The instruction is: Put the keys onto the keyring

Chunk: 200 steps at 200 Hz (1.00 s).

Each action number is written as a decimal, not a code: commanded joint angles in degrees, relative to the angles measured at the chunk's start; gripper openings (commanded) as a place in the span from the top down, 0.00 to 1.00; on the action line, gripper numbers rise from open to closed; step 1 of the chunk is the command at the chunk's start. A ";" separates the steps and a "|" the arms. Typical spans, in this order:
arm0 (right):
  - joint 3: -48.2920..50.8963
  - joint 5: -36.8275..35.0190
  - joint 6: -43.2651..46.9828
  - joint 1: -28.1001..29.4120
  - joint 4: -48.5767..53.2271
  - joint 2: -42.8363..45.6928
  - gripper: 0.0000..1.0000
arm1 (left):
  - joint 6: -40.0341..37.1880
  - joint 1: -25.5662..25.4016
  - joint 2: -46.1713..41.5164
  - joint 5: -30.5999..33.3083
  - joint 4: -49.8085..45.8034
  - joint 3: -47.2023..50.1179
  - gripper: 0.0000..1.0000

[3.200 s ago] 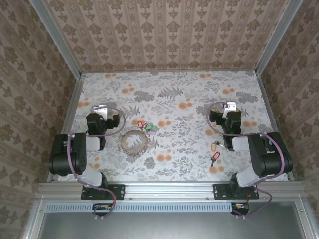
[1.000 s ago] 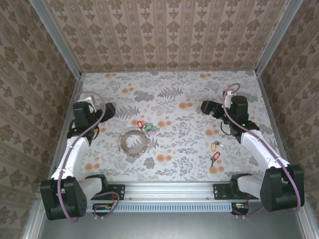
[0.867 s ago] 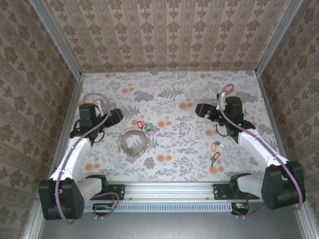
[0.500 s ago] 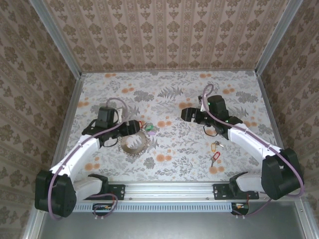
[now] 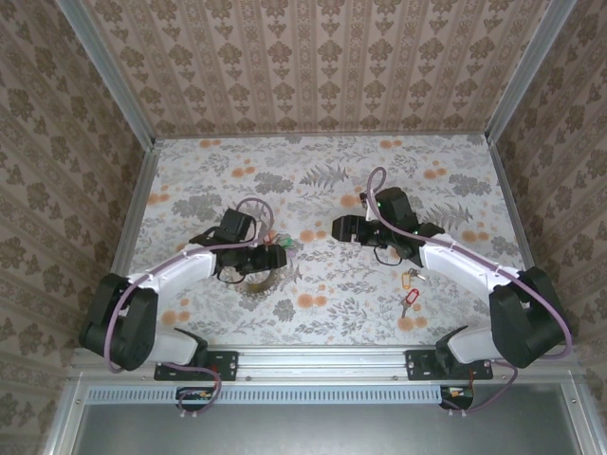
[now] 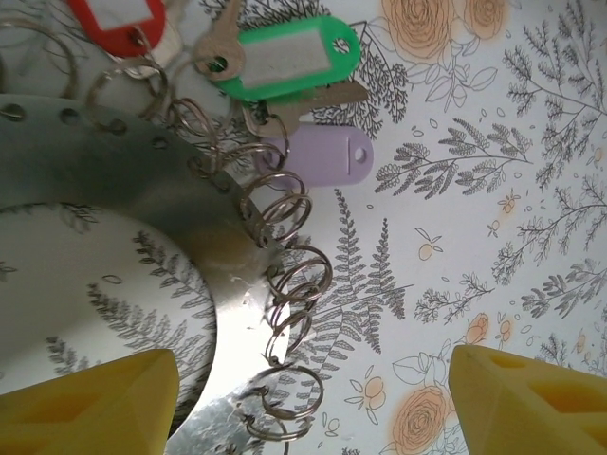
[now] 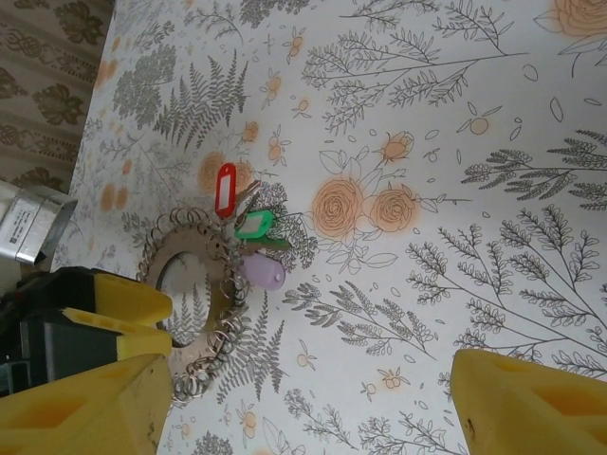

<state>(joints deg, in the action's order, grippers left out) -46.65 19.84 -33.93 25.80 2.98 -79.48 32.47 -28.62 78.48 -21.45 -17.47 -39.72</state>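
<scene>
- Your left end effector [image 6: 313, 379] hangs over the keyring [image 6: 190, 199], released. Its yellow fingers [image 6: 90, 403] stand wide apart with nothing clamped between them (one sits above the ring's flat metal band, the other over bare surface [image 5: 379, 171]).
- The keyring lies flat on the surface, left of the middle and nearer the near edge than the far one. Small wire loops line its outer rim.
- At its far-right rim you have three keys bunched together: the red-tagged key [image 6: 119, 14], the green-tagged key [image 6: 285, 59] and the purple-tagged key [image 6: 327, 156]. Whether any is threaded on a loop I cannot tell.
- Your right end effector [image 7: 313, 379] is also released, jaws wide and empty. It hovers right of the middle, pointed toward the keyring.
- A yellow-tagged key [image 5: 411, 277] and a second red-tagged key [image 5: 410, 301] lie toward the near right corner, well apart from the keyring.
</scene>
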 commanded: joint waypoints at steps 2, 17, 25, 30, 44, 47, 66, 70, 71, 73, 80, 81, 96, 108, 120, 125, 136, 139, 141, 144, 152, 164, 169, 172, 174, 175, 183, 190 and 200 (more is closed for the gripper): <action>0.77 0.28 -3.04 0.56 -1.30 -2.04 0.23 | 1.90 -1.43 2.04 -0.83 1.48 -0.62 0.25; 1.05 0.47 -3.57 0.82 -1.66 -2.59 0.24 | 2.08 -2.46 3.61 -0.41 1.58 -1.05 0.26; 1.12 0.47 -3.77 0.98 -1.73 -2.82 0.24 | 2.31 -2.95 4.21 -0.10 1.64 -1.31 0.27; 1.14 0.54 -3.77 1.12 -1.68 -2.90 0.24 | 2.37 -3.25 4.47 0.15 1.66 -1.37 0.27; 1.13 0.59 -3.91 1.32 -1.54 -3.21 0.25 | 2.68 -4.04 5.23 0.58 1.74 -1.58 0.27; 1.20 0.56 -3.87 1.40 -1.43 -3.26 0.25 | 2.81 -4.19 5.38 0.62 1.74 -1.57 0.27; 1.55 0.06 -3.95 1.62 -1.05 -3.49 0.25 | 3.10 -5.18 6.90 -0.05 2.39 -2.01 0.27; 1.69 0.01 -3.96 1.62 -0.93 -3.55 0.26 | 3.19 -5.48 7.21 -0.23 2.63 -2.09 0.27; 1.72 -0.03 -3.95 1.62 -0.95 -3.52 0.26 | 3.20 -5.57 7.26 -0.29 2.67 -2.10 0.27; 1.78 -0.10 -4.02 1.62 -0.89 -3.52 0.26 | 3.26 -5.74 7.40 -0.37 2.74 -2.15 0.27; 2.04 -0.38 -4.04 1.62 -0.54 -3.49 0.26 | 3.35 -6.33 7.90 -0.71 3.14 -2.54 0.27; 2.11 -0.44 -4.04 1.62 -0.49 -3.53 0.26 | 3.42 -6.52 7.95 -0.75 3.19 -2.59 0.27; 2.99 -1.89 -4.53 1.62 0.11 -3.14 0.28 | 4.27 -7.75 9.35 -1.47 4.30 -3.55 0.27; 3.70 -3.47 -5.09 1.62 0.85 -2.68 0.30 | 5.31 -8.61 10.78 -2.40 5.65 -4.45 0.27; 4.32 -4.70 -5.52 1.53 1.88 -2.39 0.32 | 6.50 -9.56 12.26 -3.05 7.14 -5.77 0.27; 4.44 -5.21 -5.76 1.45 2.61 -2.27 0.34 | 6.98 -9.97 12.95 -3.36 7.79 -6.41 0.27; 4.84 -5.86 -6.29 1.11 3.73 -2.02 0.35 | 7.67 -10.63 14.72 -3.64 8.86 -8.05 0.27; 5.06 -5.86 -6.43 0.95 3.78 -1.96 0.35 | 7.94 -10.83 15.20 -3.72 9.08 -8.54 0.27; 5.19 -5.82 -6.52 0.82 3.83 -1.81 0.36 | 8.02 -11.01 15.58 -3.76 9.33 -8.95 0.27; 5.48 -5.78 -6.77 0.65 3.90 -1.68 0.36 | 8.27 -11.15 16.17 -3.91 9.70 -9.37 0.27; 6.20 -5.61 -7.57 -0.05 3.87 -1.34 0.37 | 8.86 -11.52 17.77 -4.37 10.77 -10.81 0.27; 7.44 -4.60 -8.44 -1.54 3.58 -0.97 0.37 | 10.00 -12.01 20.45 -5.00 12.39 -13.00 0.28; 7.98 -3.96 -8.72 -2.16 3.15 -0.81 0.37 | 10.50 -12.07 21.59 -5.51 13.26 -13.90 0.28; 8.32 -3.47 -8.89 -2.71 2.83 -0.72 0.37 | 10.65 -12.27 22.27 -5.79 13.72 -14.52 0.28; 8.55 -3.15 -8.96 -3.04 2.69 -0.69 0.37 | 10.83 -12.34 22.71 -5.95 13.94 -14.97 0.28; 8.66 -2.97 -9.05 -3.17 2.62 -0.68 0.38 | 10.89 -12.38 22.96 -6.00 13.99 -15.18 0.28; 9.28 -1.59 -9.45 -4.56 1.96 -0.58 0.38 | 11.39 -12.71 24.68 -6.31 14.80 -16.78 0.29; 9.94 -0.47 -9.61 -5.43 1.24 -0.59 0.38 | 11.89 -13.00 26.15 -6.38 15.60 -18.29 0.29; 10.44 0.34 -9.82 -6.50 0.71 -0.56 0.38 | 12.14 -13.36 28.18 -7.19 16.14 -20.65 0.30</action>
<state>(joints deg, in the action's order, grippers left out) -37.89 17.17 -41.50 21.67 4.58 -81.32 41.91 -40.95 102.50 -26.28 -4.64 -55.77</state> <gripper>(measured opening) 0.623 0.712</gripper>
